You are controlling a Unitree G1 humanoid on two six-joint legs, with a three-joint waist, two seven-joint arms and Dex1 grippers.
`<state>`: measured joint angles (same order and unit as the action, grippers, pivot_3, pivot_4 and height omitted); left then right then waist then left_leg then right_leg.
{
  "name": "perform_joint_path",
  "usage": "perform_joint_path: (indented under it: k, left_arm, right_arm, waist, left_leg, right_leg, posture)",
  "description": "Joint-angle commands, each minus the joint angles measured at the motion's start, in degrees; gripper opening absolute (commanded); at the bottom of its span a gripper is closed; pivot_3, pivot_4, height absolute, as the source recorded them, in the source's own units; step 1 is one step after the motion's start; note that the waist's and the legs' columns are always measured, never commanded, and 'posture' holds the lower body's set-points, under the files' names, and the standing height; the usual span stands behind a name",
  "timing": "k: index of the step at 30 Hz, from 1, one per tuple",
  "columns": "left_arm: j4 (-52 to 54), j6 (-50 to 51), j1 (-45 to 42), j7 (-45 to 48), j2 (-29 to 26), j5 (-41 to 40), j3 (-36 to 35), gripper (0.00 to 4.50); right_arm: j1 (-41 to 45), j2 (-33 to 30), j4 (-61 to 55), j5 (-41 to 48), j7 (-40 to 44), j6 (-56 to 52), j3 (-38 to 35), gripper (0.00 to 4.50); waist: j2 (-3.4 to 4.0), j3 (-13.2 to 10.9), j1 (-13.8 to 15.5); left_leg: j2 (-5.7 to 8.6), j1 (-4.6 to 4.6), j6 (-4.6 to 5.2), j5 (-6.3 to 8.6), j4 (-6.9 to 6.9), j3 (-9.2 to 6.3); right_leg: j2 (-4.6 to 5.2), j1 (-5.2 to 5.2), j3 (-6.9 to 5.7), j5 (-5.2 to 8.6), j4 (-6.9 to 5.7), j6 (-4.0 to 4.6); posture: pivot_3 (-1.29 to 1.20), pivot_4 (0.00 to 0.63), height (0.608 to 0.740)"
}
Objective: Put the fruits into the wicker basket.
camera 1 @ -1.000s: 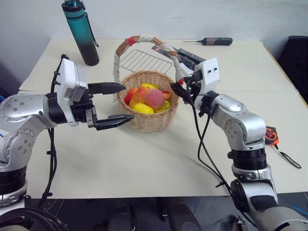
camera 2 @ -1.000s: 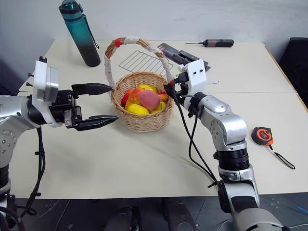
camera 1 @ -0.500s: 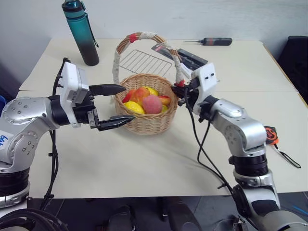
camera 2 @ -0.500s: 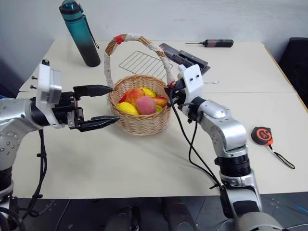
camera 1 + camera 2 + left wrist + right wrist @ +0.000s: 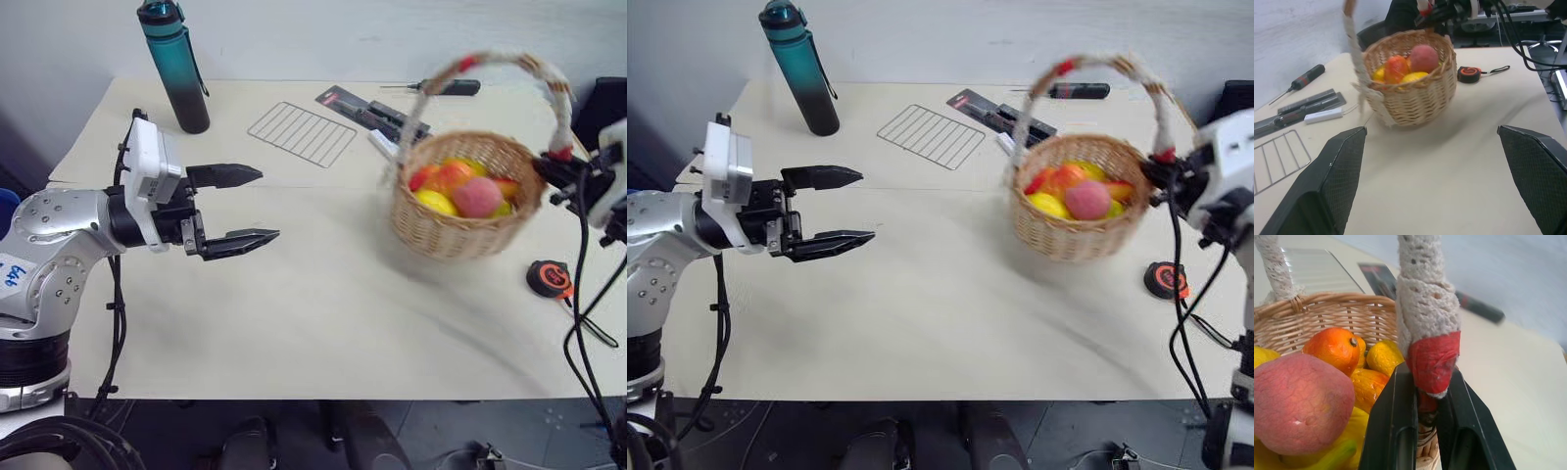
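The right claw (image 5: pixel 1425 431) is clamped on the cord-wrapped handle of the round tan wicker basket (image 5: pixel 468 211) full of yellow, orange and pink fruits (image 5: pixel 460 189), while the left claw (image 5: pixel 253 206) hangs open above the beige table (image 5: pixel 313 304).

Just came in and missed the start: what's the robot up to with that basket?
The right gripper is shut on the base of the wicker basket handle. The fruits are all in the basket, which is over the table's right side near the tape measure. The left gripper hangs open and empty over the table.
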<state>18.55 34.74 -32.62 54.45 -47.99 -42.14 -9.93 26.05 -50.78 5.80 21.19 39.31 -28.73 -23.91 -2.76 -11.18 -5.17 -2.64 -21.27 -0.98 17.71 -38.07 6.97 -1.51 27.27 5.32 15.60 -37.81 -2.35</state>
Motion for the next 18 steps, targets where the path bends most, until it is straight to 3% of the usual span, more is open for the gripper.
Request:
perform_joint_path:
  k: [1,2,7,11,15,18]
  left_arm:
    - [-0.4,-1.0,-1.6,0.8,0.2,0.4,0.0,4.50]
    - [-0.7,-0.9,-2.0,1.0,0.3,0.1,0.1,4.50]
    - [-1.0,0.0,-3.5,1.8,1.3,-1.3,0.4,4.50]
    - [-1.3,0.7,-4.3,2.8,1.7,-1.8,0.6,4.50]
    - [-1.9,1.2,-4.8,4.8,1.5,-2.1,0.8,4.50]
    - [-2.9,0.7,-4.5,7.0,0.9,-1.4,1.1,4.50]
  right_arm:
    - [-0.4,0.8,2.3,0.6,-0.9,5.6,-4.6,0.15]
    - [-1.0,1.6,2.7,1.1,-1.1,6.1,-5.0,0.15]
    - [-5.2,2.4,2.7,4.4,2.2,4.5,-6.5,1.84]
    - [-9.4,-1.8,1.6,6.0,6.1,3.4,-10.0,3.23]
    - [-17.1,-8.9,0.1,7.2,15.5,2.9,-16.1,4.47]
    - [-23.6,-16.6,1.5,10.7,27.4,-4.3,-24.4,4.47]
  waist:
    - [0.06,0.0,-0.2]
    - [0.06,0.0,-0.3]
    - [0.06,0.0,-0.3]
    - [0.11,0.0,0.1]
    - [0.14,0.0,0.5]
    - [0.12,0.0,0.4]
  left_leg:
    - [0.01,0.04,0.01,-0.02,0.00,0.03]
    - [0.01,0.07,0.00,-0.07,0.01,0.05]
    - [-0.03,0.18,-0.16,-0.19,0.01,-0.09]
    - [-0.02,0.21,-0.15,-0.18,0.01,-0.10]
    - [0.00,0.21,-0.14,-0.17,0.02,-0.11]
    - [-0.01,0.57,-0.01,-0.09,0.04,-0.22]
  right_leg:
    - [-0.02,0.00,0.04,0.00,-0.03,0.00]
    - [-0.03,0.00,0.07,0.00,-0.07,0.00]
    - [-0.08,-0.17,0.01,-0.01,-0.07,0.01]
    - [-0.06,-0.24,-0.01,-0.02,-0.05,0.00]
    - [-0.05,-0.24,-0.03,-0.02,-0.03,-0.01]
    - [-0.06,-0.71,-0.13,0.00,0.17,-0.03]
  posture:
    - [0.00,0.150,0.740]
    - [0.00,0.150,0.740]
    - [0.00,0.150,0.740]
    - [0.00,0.150,0.740]
    - [0.00,0.150,0.740]
    - [0.00,0.150,0.740]
